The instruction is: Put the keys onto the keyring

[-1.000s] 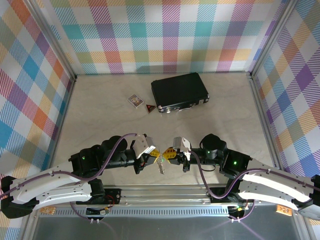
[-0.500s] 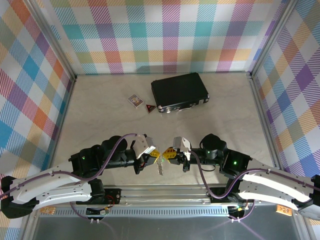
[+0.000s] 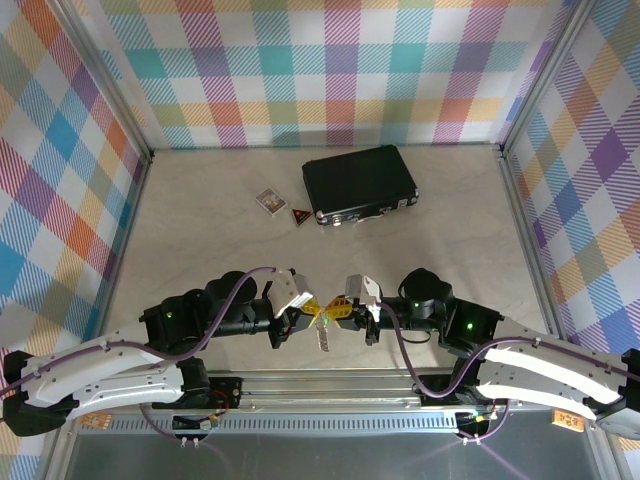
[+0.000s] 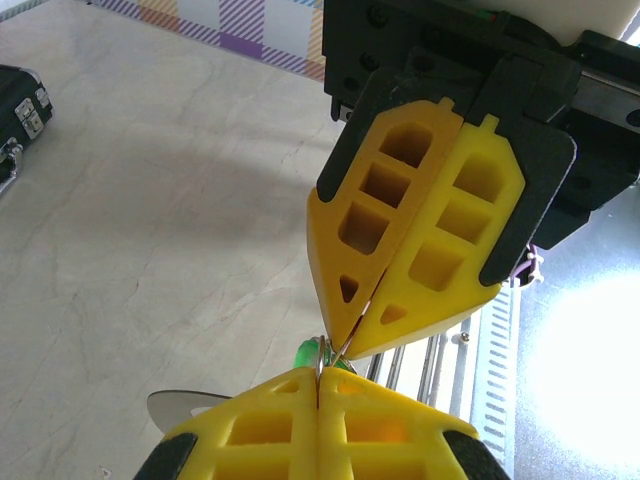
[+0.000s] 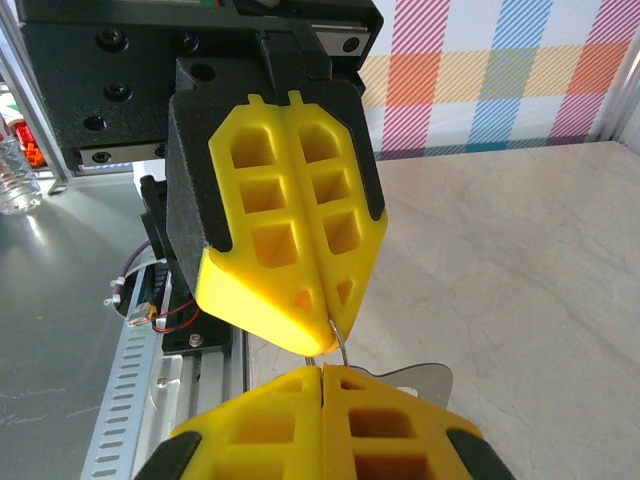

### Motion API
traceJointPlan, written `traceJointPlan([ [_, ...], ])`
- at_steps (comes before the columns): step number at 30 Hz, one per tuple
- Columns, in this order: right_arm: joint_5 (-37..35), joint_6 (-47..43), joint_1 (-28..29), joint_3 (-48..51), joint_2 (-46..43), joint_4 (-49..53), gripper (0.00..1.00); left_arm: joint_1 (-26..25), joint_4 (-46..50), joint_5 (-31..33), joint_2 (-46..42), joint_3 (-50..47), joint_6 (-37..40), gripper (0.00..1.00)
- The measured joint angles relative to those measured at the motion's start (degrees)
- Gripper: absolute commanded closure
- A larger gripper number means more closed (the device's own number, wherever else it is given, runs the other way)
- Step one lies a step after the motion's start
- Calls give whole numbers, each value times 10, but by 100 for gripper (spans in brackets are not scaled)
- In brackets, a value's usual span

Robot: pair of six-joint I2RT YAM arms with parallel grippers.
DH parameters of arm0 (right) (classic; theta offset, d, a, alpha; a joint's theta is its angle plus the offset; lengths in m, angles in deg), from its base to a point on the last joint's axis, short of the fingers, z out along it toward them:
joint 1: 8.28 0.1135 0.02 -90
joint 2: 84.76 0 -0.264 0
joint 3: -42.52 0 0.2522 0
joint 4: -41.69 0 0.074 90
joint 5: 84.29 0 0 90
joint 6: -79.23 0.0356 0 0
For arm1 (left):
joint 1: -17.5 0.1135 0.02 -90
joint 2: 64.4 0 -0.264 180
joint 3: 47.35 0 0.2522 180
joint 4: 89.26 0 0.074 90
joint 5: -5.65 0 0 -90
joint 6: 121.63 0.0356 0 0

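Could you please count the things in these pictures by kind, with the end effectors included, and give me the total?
Black rectangular case: 1
Small patterned card box: 1
Small red triangular tag: 1
Silvery metal key with green head: 1
Thin silvery keyring wire: 1
Yellow-fingered end effectors: 2 (left end effector, right end effector)
Total: 7

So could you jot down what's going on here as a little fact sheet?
Left gripper: shut
Right gripper: shut, tip to tip with the left
Between the tips: green-headed key and thin metal loop, likely the keyring; who pinches what is unclear
Hanging below the tips: silvery metal piece
Far side of table: black case, card box, red tag
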Motion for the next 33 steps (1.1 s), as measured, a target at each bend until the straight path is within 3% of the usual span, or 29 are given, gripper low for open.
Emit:
traceJointPlan([
  [10, 0, 0, 1, 0, -2, -11, 100, 0, -11, 2, -12, -4, -26, 100],
  [21, 0, 0, 0, 0, -9, -11, 100, 0, -87, 13, -24, -44, -58, 100],
  [33, 2, 0, 4, 8, -25, -15, 82, -3, -155, 43, -38, -80, -73, 100],
])
